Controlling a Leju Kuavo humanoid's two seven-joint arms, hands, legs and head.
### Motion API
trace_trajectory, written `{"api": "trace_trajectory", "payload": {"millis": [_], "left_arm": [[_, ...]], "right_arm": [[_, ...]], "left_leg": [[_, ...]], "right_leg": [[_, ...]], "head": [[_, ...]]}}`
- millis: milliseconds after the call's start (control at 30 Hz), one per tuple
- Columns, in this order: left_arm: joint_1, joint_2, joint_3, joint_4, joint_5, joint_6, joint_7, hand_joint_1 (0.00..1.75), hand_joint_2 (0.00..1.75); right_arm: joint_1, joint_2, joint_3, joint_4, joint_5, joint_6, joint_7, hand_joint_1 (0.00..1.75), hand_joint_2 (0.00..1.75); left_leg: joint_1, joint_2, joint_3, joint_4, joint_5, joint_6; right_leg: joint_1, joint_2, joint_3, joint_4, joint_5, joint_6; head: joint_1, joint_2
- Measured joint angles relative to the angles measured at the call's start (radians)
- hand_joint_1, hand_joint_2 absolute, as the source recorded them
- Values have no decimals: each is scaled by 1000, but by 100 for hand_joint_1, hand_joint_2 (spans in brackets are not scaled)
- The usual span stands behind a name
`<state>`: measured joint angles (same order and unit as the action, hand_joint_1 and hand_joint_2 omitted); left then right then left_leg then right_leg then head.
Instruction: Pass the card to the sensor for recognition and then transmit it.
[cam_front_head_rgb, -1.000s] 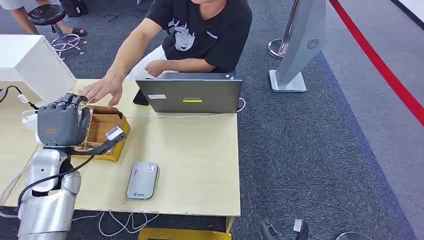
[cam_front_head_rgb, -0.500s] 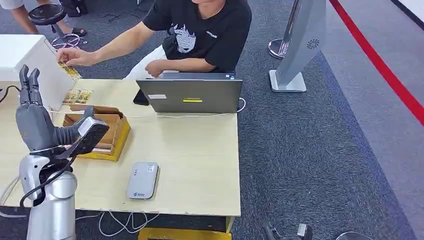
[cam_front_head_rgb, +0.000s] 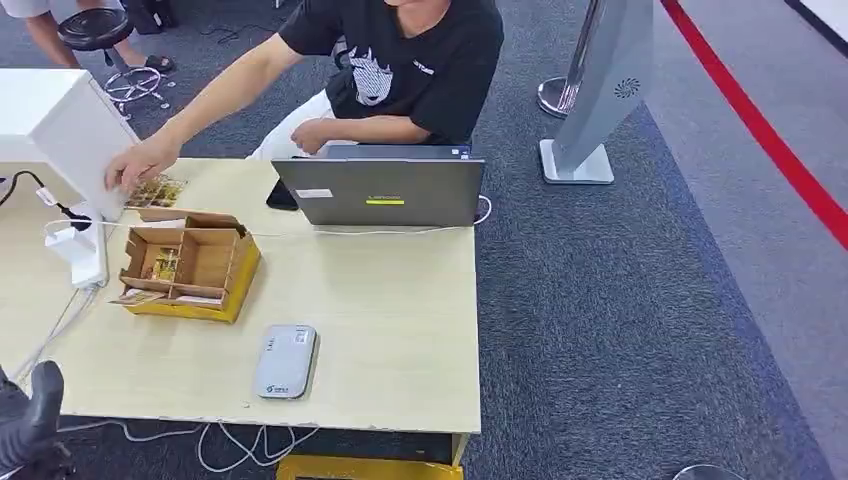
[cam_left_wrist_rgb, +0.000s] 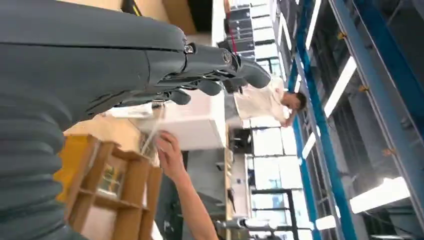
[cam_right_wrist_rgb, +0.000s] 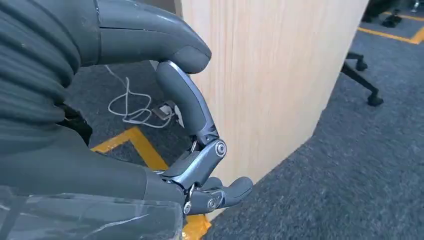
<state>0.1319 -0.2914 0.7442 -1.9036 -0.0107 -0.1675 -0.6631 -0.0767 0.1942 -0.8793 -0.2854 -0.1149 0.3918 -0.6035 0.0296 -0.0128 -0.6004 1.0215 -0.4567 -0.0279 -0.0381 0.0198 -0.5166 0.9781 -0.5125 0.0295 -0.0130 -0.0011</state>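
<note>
My left hand (cam_front_head_rgb: 30, 420) hangs low off the table's front left corner, with its fingers (cam_left_wrist_rgb: 220, 70) stretched out and nothing in them. Cards (cam_front_head_rgb: 160, 190) lie on the table by the white box (cam_front_head_rgb: 60, 120), and a person's hand (cam_front_head_rgb: 140, 165) rests on them. More cards (cam_front_head_rgb: 163, 265) sit in a divided cardboard box (cam_front_head_rgb: 190, 300). The grey sensor (cam_front_head_rgb: 285, 360) lies flat near the front edge. My right hand (cam_right_wrist_rgb: 200, 150) hangs beside the table's wooden side panel (cam_right_wrist_rgb: 270, 75), fingers loosely bent, holding nothing.
A person in a black shirt (cam_front_head_rgb: 420, 60) sits behind an open laptop (cam_front_head_rgb: 385, 190) at the far edge. A white charger block (cam_front_head_rgb: 75, 250) with cables stands left of the cardboard box. Cables (cam_front_head_rgb: 240, 445) dangle off the front edge.
My left arm has dropped from above the cardboard box to below the table's front left corner. The person's hand moved back down onto the cards by the white box.
</note>
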Motion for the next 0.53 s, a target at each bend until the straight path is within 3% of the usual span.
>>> {"api": "trace_trajectory", "payload": {"millis": [100, 167, 267, 333, 433, 467, 500, 533], "left_arm": [[9, -6, 41, 28, 53, 0, 114, 0, 175], [-5, -6, 108, 143, 161, -36, 170, 0, 175], [-72, 41, 286, 494, 248, -54, 73, 0, 175], [-108, 101, 376, 729, 285, -29, 26, 0, 175], [-143, 172, 475, 1015, 310, 46, 29, 0, 175], [-151, 191, 497, 1087, 306, 82, 49, 10, 175], [-158, 203, 513, 1162, 281, 142, 80, 175, 175], [-160, 215, 516, 1222, 248, 201, 123, 175, 175]], "right_arm": [[0, 0, -17, 0, 2, -12, -1, 0, 175], [1, 0, -27, 0, 12, -4, 3, 0, 175], [-4, 0, -32, 0, 43, 6, 21, 0, 175], [-9, 0, -35, 0, 57, 18, 29, 0, 175], [-18, 0, -38, 2, 74, 27, 35, 0, 175], [-22, 0, -38, 3, 79, 28, 35, 0, 175], [-25, 0, -38, 4, 83, 30, 35, 0, 175], [-28, 0, -38, 4, 84, 33, 35, 82, 175]], "left_leg": [[-1, -1, 0, 0, 0, 0], [-2, 0, 2, 0, 0, 0], [-1, 1, 3, 0, 0, 0], [-1, 1, 3, 0, 0, 0], [-1, -1, 3, 0, 0, 0], [-1, -1, 3, 0, 0, 0], [-1, -1, 3, 0, 0, 0], [-1, -1, 2, 0, 0, 0]], "right_leg": [[0, -1, 4, 0, 0, 0], [-1, -1, 5, 0, 0, 0], [-1, 1, 4, 0, 1, 0], [-1, 2, 4, 0, 1, 0], [-1, 0, 4, 0, 0, 0], [-1, -1, 4, 0, 0, 0], [-1, -1, 3, 0, 0, 0], [-1, -1, 3, 0, 0, 0]], "head": [[0, 0], [0, 0], [0, 0], [0, 0], [-2, 0], [-1, 0], [-1, 0], [-1, 0]]}}
